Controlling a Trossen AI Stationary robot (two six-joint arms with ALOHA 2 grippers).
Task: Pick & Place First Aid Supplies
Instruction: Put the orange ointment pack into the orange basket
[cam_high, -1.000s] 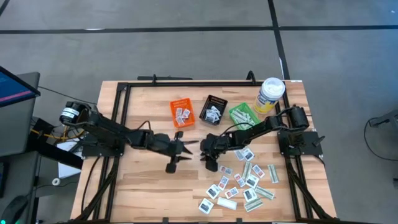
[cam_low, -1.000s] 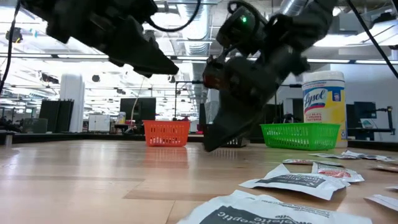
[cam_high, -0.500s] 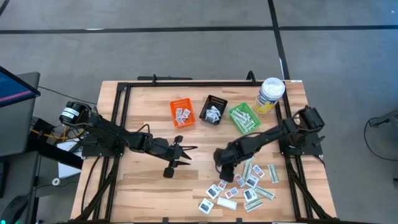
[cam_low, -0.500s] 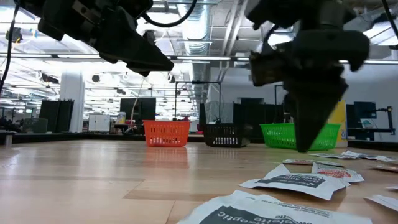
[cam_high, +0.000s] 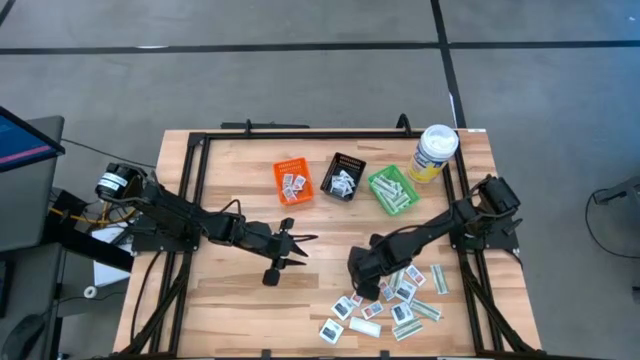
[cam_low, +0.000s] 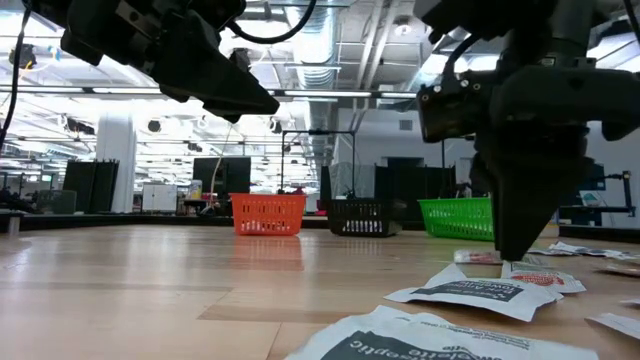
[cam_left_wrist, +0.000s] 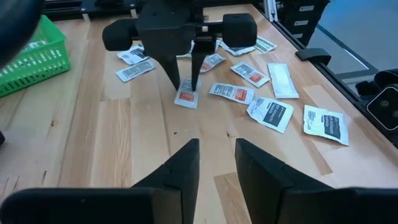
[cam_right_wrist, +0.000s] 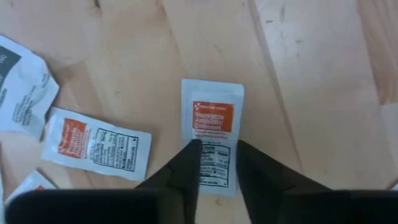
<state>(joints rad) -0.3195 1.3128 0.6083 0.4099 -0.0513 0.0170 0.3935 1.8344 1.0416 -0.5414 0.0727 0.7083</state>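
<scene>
Black fingers of the right gripper (cam_right_wrist: 214, 163) point straight down over a white packet (cam_right_wrist: 212, 135) with an orange label block, one tip on each side of its lower end and a narrow gap between them; they stand apart and nothing is lifted, the packet lying flat on the wood. Its small print is too fine to read. In the left wrist view the same gripper (cam_left_wrist: 185, 84) stands upright on that packet (cam_left_wrist: 186, 98) at the edge of the scattered packets (cam_high: 395, 295), which lie on the table's (cam_high: 230, 300) near right part. Beside it lie more white packets, one with an orange panel and black text (cam_right_wrist: 96, 147).

Farther back stand three bins in a row: orange (cam_high: 293, 180), black (cam_high: 344, 176) and green (cam_high: 391, 189), each with packets inside. A yellow canister (cam_high: 434, 152) with a white lid stands beyond the green bin.

The left gripper (cam_high: 300, 242) hovers mid-table, well apart from the packets, its fingers (cam_left_wrist: 177, 168) slightly parted and empty.
</scene>
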